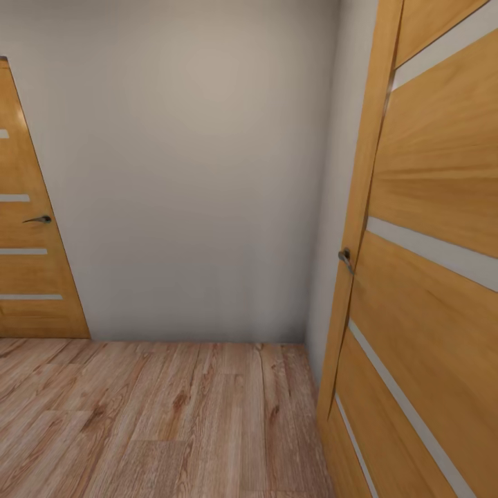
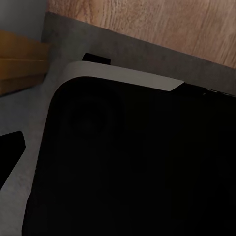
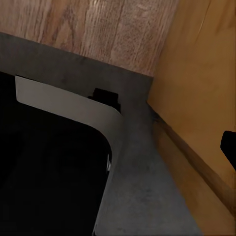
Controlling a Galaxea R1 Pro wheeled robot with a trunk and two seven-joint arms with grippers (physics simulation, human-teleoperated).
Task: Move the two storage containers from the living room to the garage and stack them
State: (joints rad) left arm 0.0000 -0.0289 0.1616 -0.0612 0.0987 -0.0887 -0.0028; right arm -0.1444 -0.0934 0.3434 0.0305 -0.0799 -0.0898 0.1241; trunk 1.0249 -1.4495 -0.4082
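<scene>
From the head view I face a corner: a plain grey wall [image 1: 187, 173] ahead, a light wood-plank floor [image 1: 159, 422] below, a closed wooden door [image 1: 28, 228] at the left with its lever handle [image 1: 38, 219], and a second wooden door [image 1: 429, 263] close on my right, its handle [image 1: 345, 259] near the door's edge. I judge this to be a passage between rooms: the flooring ahead is plank, but around me it is grey and concrete-like.

Task status, as a judgement: neither storage container is in sight in these pictures, so I cannot say where they are or confirm that either has been moved. Nothing here indicates a container set down or stacked. I treat both placements as outstanding and the current step as travel.

Pincer status: both wrist views look down on the robot's own dark body [image 2: 128, 167], edged with a pale rounded trim [image 2: 123, 76], and the grey concrete-like floor around it. In the right wrist view a dark tip [image 3: 229, 147] intrudes at the picture's edge against the door; I cannot tell whether it is a finger. I cannot tell how far either pincer is open, nor whether it holds anything. No orange-red bin shows at either wrist.
</scene>
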